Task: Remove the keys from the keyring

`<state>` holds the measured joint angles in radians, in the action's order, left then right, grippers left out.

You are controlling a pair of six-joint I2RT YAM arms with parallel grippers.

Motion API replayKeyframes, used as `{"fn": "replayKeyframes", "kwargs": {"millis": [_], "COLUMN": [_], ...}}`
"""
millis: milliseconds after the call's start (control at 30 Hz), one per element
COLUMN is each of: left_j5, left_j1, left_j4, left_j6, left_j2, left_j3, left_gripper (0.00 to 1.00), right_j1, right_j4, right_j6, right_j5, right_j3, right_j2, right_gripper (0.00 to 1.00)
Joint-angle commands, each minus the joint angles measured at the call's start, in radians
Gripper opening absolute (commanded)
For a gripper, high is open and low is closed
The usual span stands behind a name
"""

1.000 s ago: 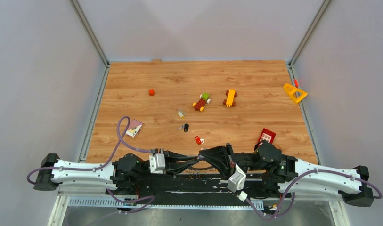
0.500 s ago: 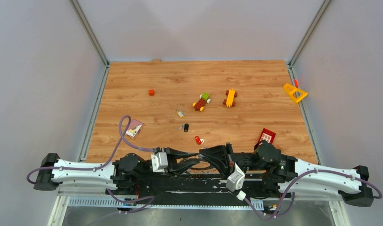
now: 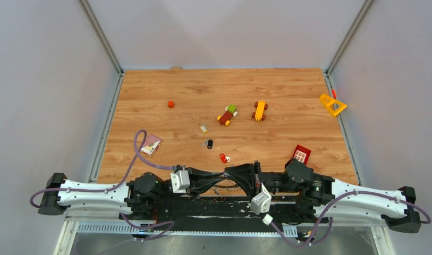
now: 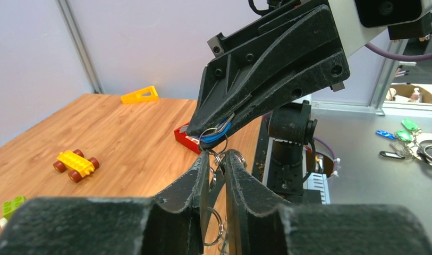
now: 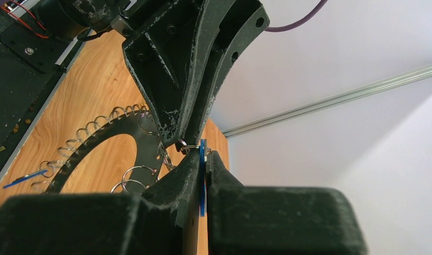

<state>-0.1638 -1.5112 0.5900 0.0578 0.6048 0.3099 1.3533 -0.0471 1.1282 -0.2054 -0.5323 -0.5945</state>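
The two grippers meet tip to tip at the table's near edge. In the right wrist view the keyring [image 5: 123,125], a flat dark ring with a toothed rim and small silver split rings, hangs over the wood. My left gripper [image 4: 218,155] [image 3: 219,179] is slightly open at its rim, and split rings [image 4: 216,226] show between its fingers. A blue key [image 5: 202,159] [image 4: 220,131] is pinched edge-on in my right gripper [image 5: 204,154] [image 3: 232,174], which is shut on it. A black key [image 3: 209,143] and a red key [image 3: 223,158] lie loose on the table.
Two toy block vehicles [image 3: 227,115] [image 3: 260,110] stand mid-table, with a small red block [image 3: 170,104] at the far left. A yellow triangle [image 3: 332,104] sits at the right edge, a red block [image 3: 301,154] lies near the right arm, and a pink card [image 3: 151,144] lies on the left.
The left jaws stayed slightly open at the ring. The right wrist turned and shifted slightly left. The keys on the table have not moved.
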Motion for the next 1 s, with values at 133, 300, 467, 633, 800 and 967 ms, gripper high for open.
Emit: {"fn": "replayKeyframes", "kwargs": {"millis": [133, 300, 467, 633, 800, 967], "left_j5": [-0.031, -0.041, -0.05, -0.061, -0.063, -0.106], "left_j1": [0.0, 0.0, 0.0, 0.0, 0.0, 0.0], "left_j4": [-0.032, -0.068, -0.09, -0.125, -0.172, -0.241], "left_j6": [-0.017, -0.019, -0.02, -0.014, 0.028, 0.072], "left_j2": [0.01, 0.021, 0.029, 0.029, 0.025, 0.03], "left_j3": [0.059, 0.076, 0.082, 0.095, 0.11, 0.137], "left_gripper": [0.36, 0.22, 0.11, 0.0, 0.0, 0.0], "right_j1": [0.0, 0.0, -0.001, 0.001, 0.001, 0.001], "right_j4": [-0.055, -0.059, -0.059, -0.054, -0.026, 0.003], "right_j6": [0.01, 0.01, 0.007, 0.006, -0.001, -0.041], "right_j5": [0.007, 0.004, 0.001, 0.001, 0.005, 0.022], "right_j3": [-0.049, -0.05, -0.05, -0.049, -0.054, -0.053], "right_j2": [0.01, 0.012, 0.016, 0.02, 0.029, 0.048], "right_gripper": [0.0, 0.0, 0.0, 0.0, 0.0, 0.0]}}
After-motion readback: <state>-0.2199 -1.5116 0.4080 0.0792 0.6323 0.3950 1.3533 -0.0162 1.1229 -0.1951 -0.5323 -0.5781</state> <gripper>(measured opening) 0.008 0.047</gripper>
